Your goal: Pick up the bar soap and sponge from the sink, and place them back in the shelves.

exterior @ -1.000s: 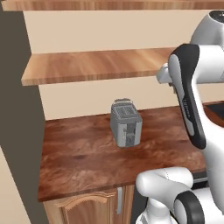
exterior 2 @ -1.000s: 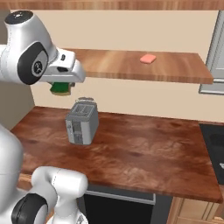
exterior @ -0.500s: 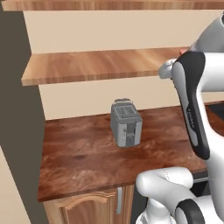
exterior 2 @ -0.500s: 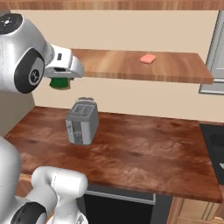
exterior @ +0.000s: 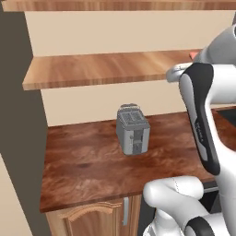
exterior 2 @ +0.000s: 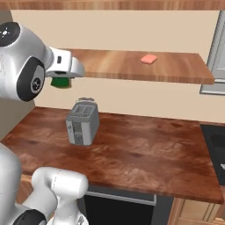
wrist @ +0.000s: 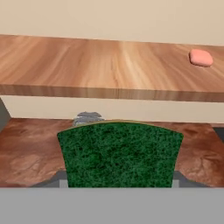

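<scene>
My gripper [exterior 2: 69, 74] is shut on the sponge [exterior 2: 60, 82], holding it in the air just in front of the lower shelf's front edge, above the toaster. In the hand view the sponge [wrist: 120, 153], its dark green scrub face toward the camera, sits between the fingers of the gripper [wrist: 120, 180]. The salmon-pink bar soap [exterior 2: 149, 59] lies on the lower shelf [exterior 2: 127, 66] to the right of the hand, and shows as the bar soap [wrist: 201, 57] on the shelf [wrist: 87, 65]. A second plank [exterior 2: 110, 4] runs above. The sink is partly in view.
A grey toaster [exterior 2: 81, 123] stands on the brown wooden counter [exterior 2: 145, 154] below the hand, seen again as the toaster [exterior: 132, 129]. A dark wall [exterior: 18, 138] bounds the counter on the left. A dark sink edge [exterior 2: 216, 140] lies at the far right.
The hand with the sponge has risen a little toward the level of the lower shelf's front edge. The soap and toaster have not moved.
</scene>
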